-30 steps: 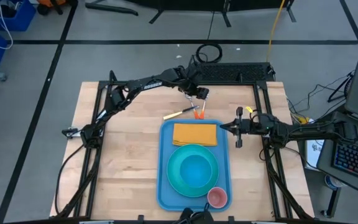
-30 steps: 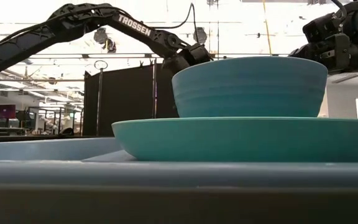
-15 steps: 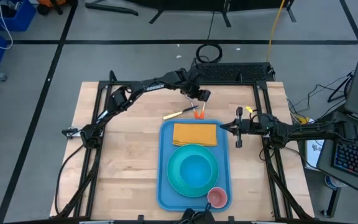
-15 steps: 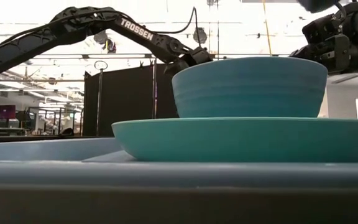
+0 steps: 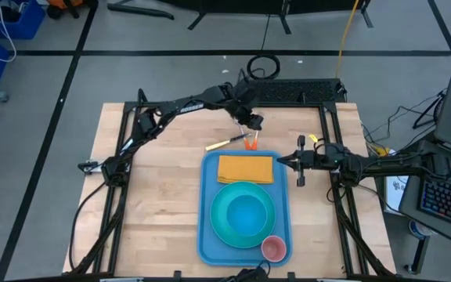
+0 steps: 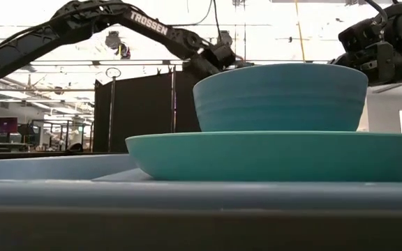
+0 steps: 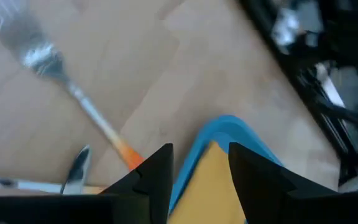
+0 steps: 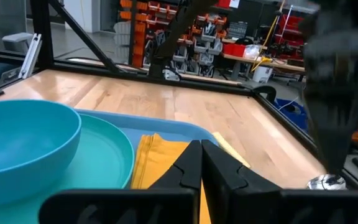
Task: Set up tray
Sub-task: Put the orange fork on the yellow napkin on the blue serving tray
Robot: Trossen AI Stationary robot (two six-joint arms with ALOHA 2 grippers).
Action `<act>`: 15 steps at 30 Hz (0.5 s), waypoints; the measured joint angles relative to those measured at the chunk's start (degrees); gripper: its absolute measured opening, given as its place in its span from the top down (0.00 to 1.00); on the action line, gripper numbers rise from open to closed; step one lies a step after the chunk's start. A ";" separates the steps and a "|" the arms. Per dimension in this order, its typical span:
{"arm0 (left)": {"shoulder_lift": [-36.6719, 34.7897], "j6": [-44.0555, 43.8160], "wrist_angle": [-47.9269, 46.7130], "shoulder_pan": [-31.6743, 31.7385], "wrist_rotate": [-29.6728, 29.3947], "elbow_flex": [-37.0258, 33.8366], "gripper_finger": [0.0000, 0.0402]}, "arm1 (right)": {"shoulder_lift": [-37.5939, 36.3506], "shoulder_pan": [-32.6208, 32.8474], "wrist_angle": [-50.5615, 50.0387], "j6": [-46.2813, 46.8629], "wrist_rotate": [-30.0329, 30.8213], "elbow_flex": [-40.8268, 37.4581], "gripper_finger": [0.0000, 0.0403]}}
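Note:
The light-blue tray lies on the wooden table and carries a folded yellow napkin, a turquoise plate with a bowl on it, and a pink cup. An orange-handled fork lies flat on the wood just beyond the tray's far edge, with a pale-handled utensil to its left. My left gripper hovers above the fork, open, with nothing between its fingers. My right gripper waits, shut, beside the tray's right edge.
The fork's tines point away from the tray corner. Black frame rails run along the table's far and side edges. Bare wood lies left of the tray. In the low view the bowl and plate fill the foreground.
My left gripper has turned about its wrist and risen a little above the fork, staying beyond the tray's far edge. The fork and the other utensil lie where they were.

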 joint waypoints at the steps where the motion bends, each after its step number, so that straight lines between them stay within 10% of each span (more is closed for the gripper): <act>1: -0.60 2.23 -0.42 -0.03 -0.01 0.04 0.61 | 0.00 0.00 -0.27 0.20 0.00 0.00 1.00; 15: -3.69 27.20 -18.31 6.57 -6.29 0.11 0.61 | 0.13 0.02 -5.58 5.50 -0.17 -0.02 1.00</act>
